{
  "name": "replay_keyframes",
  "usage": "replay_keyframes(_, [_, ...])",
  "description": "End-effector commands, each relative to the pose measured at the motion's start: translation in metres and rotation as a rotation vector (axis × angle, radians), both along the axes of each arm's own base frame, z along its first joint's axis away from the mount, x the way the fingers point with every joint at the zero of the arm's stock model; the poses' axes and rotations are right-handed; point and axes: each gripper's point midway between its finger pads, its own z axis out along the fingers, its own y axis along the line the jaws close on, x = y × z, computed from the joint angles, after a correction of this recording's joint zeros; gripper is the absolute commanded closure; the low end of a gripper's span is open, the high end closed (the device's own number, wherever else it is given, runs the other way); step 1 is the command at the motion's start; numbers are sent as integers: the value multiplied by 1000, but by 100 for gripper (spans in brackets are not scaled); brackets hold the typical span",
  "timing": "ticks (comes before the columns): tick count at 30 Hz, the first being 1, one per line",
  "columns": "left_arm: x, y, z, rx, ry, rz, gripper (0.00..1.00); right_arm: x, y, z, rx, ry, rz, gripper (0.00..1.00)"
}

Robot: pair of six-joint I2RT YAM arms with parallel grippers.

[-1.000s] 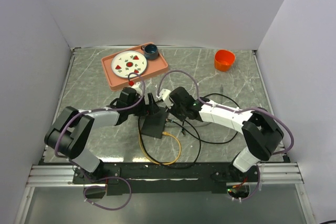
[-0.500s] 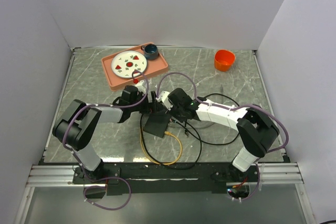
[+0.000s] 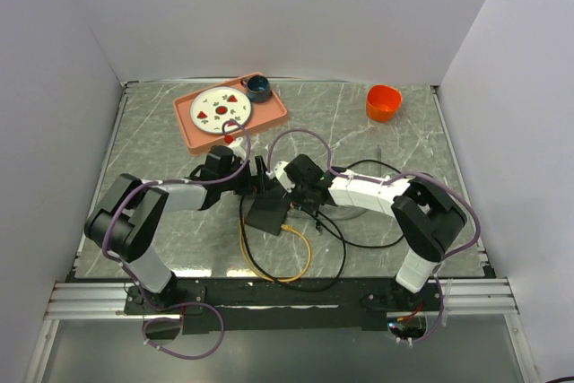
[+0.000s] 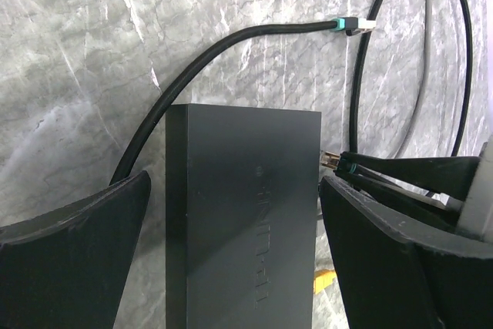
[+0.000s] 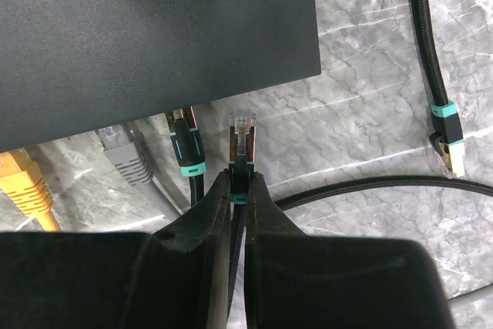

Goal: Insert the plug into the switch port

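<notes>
The switch (image 3: 266, 211) is a flat black box lying on the marble table. In the left wrist view it (image 4: 243, 213) lies between the fingers of my left gripper (image 4: 235, 190), which is open around it with a small gap on the left side. My right gripper (image 5: 240, 182) is shut on the black, teal-banded boot of the plug (image 5: 243, 138). The plug's clear tip points at the switch's port side (image 5: 154, 36) and stops just short of it, to the right of the plugged-in cables. The plug also shows in the left wrist view (image 4: 331, 161).
Yellow (image 5: 23, 186), grey (image 5: 122, 156) and black teal-banded (image 5: 185, 148) plugs sit in the switch's ports. A loose teal-banded plug (image 5: 447, 140) lies to the right. Cables loop over the table (image 3: 296, 253). A pink tray (image 3: 269, 119) with plate and cup and an orange cup (image 3: 383, 102) stand far back.
My right gripper has moved a little left toward the switch with the plug. My left arm has shifted its elbow; its gripper stays around the switch.
</notes>
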Motion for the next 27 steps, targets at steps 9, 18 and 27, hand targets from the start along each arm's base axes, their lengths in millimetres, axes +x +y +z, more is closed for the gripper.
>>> replay_keyframes(9, [-6, -1, -6, -11, -7, -36, 4, 14, 21, 15, 55, -61, 16, 100])
replay_keyframes(18, [-9, -3, -14, -13, 17, -50, 4, 17, 29, 16, 75, -65, 27, 100])
replay_keyframes(27, [-12, -6, -15, -32, 25, -66, 5, 23, 30, 12, 31, -68, 21, 100])
